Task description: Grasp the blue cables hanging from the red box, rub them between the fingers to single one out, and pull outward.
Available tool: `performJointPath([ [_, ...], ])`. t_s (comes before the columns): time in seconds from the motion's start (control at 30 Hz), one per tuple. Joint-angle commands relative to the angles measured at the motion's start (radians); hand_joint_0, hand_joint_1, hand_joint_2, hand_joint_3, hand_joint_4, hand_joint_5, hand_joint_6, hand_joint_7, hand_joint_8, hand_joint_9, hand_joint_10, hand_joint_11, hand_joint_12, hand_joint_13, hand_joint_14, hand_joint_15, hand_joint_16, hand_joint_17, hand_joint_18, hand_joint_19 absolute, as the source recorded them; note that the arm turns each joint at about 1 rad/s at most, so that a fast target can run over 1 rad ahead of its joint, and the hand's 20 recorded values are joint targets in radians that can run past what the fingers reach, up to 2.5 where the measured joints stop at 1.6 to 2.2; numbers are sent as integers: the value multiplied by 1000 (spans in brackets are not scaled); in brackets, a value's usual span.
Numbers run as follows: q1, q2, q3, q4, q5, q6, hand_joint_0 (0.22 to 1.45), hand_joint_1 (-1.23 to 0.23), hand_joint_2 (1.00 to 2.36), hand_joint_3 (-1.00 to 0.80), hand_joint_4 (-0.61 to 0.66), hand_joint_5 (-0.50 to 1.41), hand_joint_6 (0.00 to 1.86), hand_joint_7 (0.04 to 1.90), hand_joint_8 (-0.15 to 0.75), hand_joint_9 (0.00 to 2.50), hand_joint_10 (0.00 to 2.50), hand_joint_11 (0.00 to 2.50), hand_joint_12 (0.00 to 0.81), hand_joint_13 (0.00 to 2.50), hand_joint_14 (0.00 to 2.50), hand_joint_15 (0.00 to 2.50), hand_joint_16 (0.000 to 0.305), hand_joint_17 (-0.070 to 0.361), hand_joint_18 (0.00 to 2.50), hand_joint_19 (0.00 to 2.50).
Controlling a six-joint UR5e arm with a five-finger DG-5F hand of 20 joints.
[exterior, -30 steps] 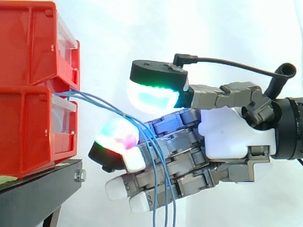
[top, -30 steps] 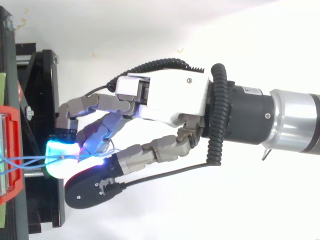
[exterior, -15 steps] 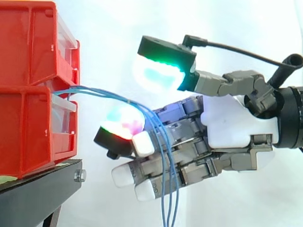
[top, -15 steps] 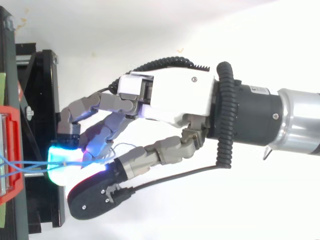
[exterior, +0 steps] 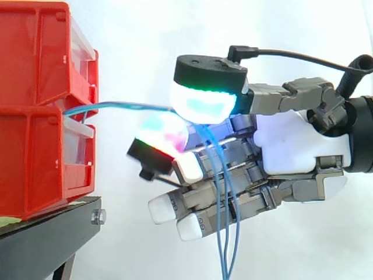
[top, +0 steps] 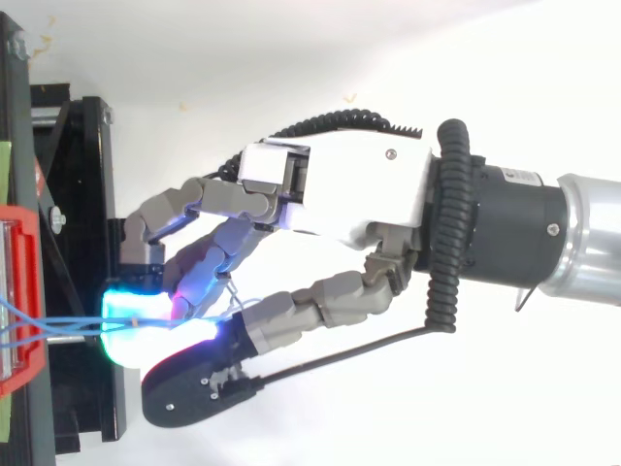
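Cables [exterior: 128,105] run taut and nearly level from the slot between the two tiers of the red box [exterior: 35,134] to the hand [exterior: 297,146], then drop in a loose bundle over its lower fingers. The hand is closed on them: the thumb's pad [exterior: 204,104] bears down toward a glowing fingertip just below it, and the strands pass between the two. How many strands sit in that pinch is hard to tell; from above there seem to be two or three, lying close together. The step in hand looks like the rubbing. Done well, the pads slide lightly across each other so the strands roll apart; a hard squeeze would lock them together. The pull away from the box should wait until one strand alone is pinched, then go level so nothing snags at the slot.
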Motion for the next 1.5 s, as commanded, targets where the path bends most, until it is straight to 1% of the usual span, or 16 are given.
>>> performJointPath([
  [0.0,1,9,1,-15,1,0,649,-862,1016,-251,86,-168,890,1136,292,901,17,528,365,661,17,397,48,108,607,406],
  [0.07,1,9,1,-21,1,0,690,-912,1016,-269,77,-179,922,1099,289,876,17,546,363,658,17,391,48,108,626,394],
  [0.2,3,12,3,-27,-1,0,710,-911,1012,-331,85,-183,932,1018,283,873,17,543,361,661,16,399,48,107,639,399],
  [0.33,3,12,3,-26,-1,-1,683,-903,1008,-409,117,-173,926,1008,286,923,17,553,359,671,16,400,47,106,645,419],
  [0.47,4,12,3,-27,4,-1,585,-792,1000,-499,140,-158,906,1001,298,976,17,545,363,693,17,415,47,107,648,455],
  [0.57,4,12,3,-26,5,-1,530,-671,1000,-500,147,-146,882,1017,312,1024,19,541,375,717,17,423,50,113,674,473],
  [0.67,4,12,3,-26,5,-1,515,-579,1000,-500,146,-139,864,1040,310,1037,18,532,383,730,16,422,51,115,685,476],
  [0.7,4,12,1,-26,5,-1,513,-524,1000,-500,143,-137,859,1043,311,1052,16,526,383,737,18,425,52,117,687,476],
  [0.77,4,12,3,-27,5,-1,535,-477,1000,-497,136,-135,852,1050,309,1056,19,524,378,739,16,429,51,115,677,493],
  [0.9,4,12,1,-27,5,-1,593,-527,1010,-369,132,-135,851,1105,307,1068,17,531,369,742,18,431,49,110,665,498],
  [1.0,4,12,3,-27,7,-1,586,-592,1015,-250,135,-138,862,1153,315,1053,17,554,378,746,17,438,50,112,677,492],
  [1.07,4,12,1,-30,7,-1,586,-659,1014,-166,142,-138,885,1098,332,1044,16,542,400,761,16,419,55,124,725,461],
  [1.17,3,12,1,-38,5,-1,597,-732,1016,-125,124,-146,905,1063,329,1014,17,558,394,747,16,432,54,122,715,460],
  [1.3,3,12,1,-47,4,0,634,-828,1019,-135,23,-164,917,1073,292,935,20,572,366,689,17,429,49,110,657,463],
  [1.43,3,11,3,-56,4,0,690,-883,1017,-227,-30,-173,926,1091,272,901,18,564,354,670,17,424,47,107,644,434],
  [1.47,3,12,1,-56,4,0,714,-896,1014,-289,-30,-175,928,1121,269,896,20,568,349,668,17,415,47,106,644,429],
])
